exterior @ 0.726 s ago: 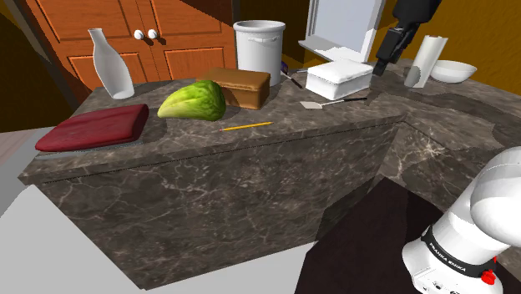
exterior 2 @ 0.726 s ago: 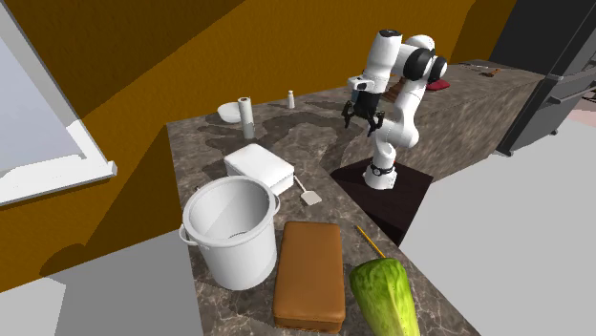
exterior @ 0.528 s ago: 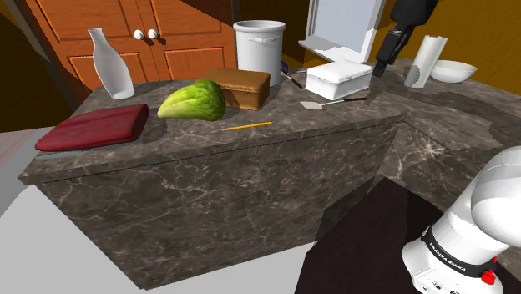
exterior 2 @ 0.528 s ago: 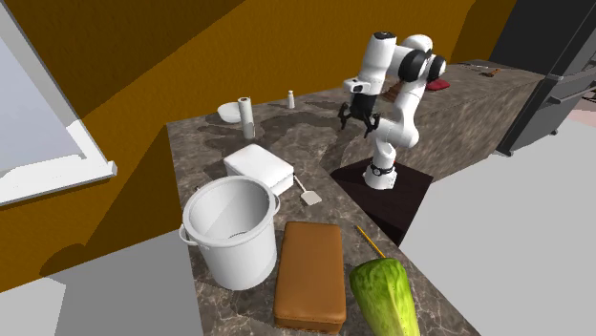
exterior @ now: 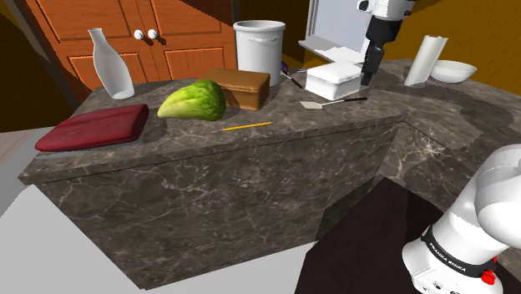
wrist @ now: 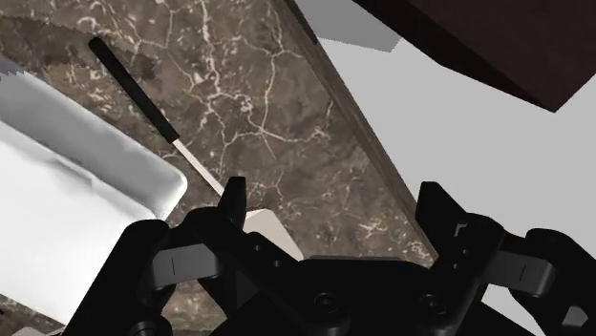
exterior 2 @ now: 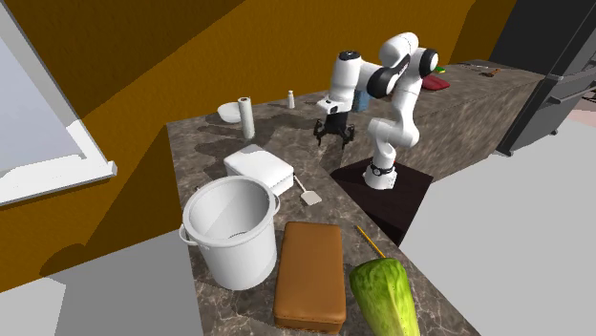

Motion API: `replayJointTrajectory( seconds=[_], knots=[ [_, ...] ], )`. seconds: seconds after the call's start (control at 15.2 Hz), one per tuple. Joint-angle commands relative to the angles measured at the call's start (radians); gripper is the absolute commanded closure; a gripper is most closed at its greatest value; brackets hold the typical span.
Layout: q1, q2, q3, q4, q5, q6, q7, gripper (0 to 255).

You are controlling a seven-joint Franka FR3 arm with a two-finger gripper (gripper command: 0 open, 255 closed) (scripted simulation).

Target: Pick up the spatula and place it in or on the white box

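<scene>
My arm rises from its stand (exterior 2: 392, 205), bends at a high elbow and reaches out over the desk (exterior: 250, 167). The last link is turned down, so my gripper (exterior 2: 332, 134) points at the marble top. The gripper hangs above the desk without touching it. Its two black fingers (wrist: 234, 196) stand wide apart, with stone, the desk's edge and part of the spatula's blade seen between them.

The spatula (wrist: 196, 164) lies flat on the desk below me. Its pale blade sits just by one of my fingertips and is partly hidden behind the gripper's body. From there the thin shaft and black handle run away from me along the side of the white box (wrist: 76, 181). The handle lies close beside the box, but I cannot tell whether they touch. In the shoulder view my gripper (exterior: 365, 79) hangs just beside the near corner of the white box (exterior: 336, 78), with the spatula (exterior: 330, 102) on the stone in front of that box and under my hand. From the second exterior view, the spatula (exterior 2: 306, 191) rests beside the white box (exterior 2: 260, 165), not in or on it.

Beyond the box, further from my gripper, stand a tall white pot (exterior: 259, 46), a brown block (exterior: 242, 86) and a green lettuce (exterior: 194, 100). A yellow pencil (exterior: 247, 126) lies near the desk's edge. On my gripper's other side, well apart from the box, are a white paper roll (exterior: 426, 60) and a white bowl (exterior: 453, 71).
</scene>
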Motion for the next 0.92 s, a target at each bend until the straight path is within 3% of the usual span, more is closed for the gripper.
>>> replayJointTrajectory(
  seconds=[0.0,0.4,0.73,0.86],
  knots=[
    [0.025,0.074,-0.048,0.026,-0.005,0.035,-0.119,0],
    [0.094,0.324,-0.158,0.146,0.035,0.116,-0.454,0],
    [0.121,0.547,-0.201,0.272,0.109,0.160,-0.732,0],
    [0.118,0.558,-0.199,0.266,0.113,0.174,-0.742,0]
  ],
)
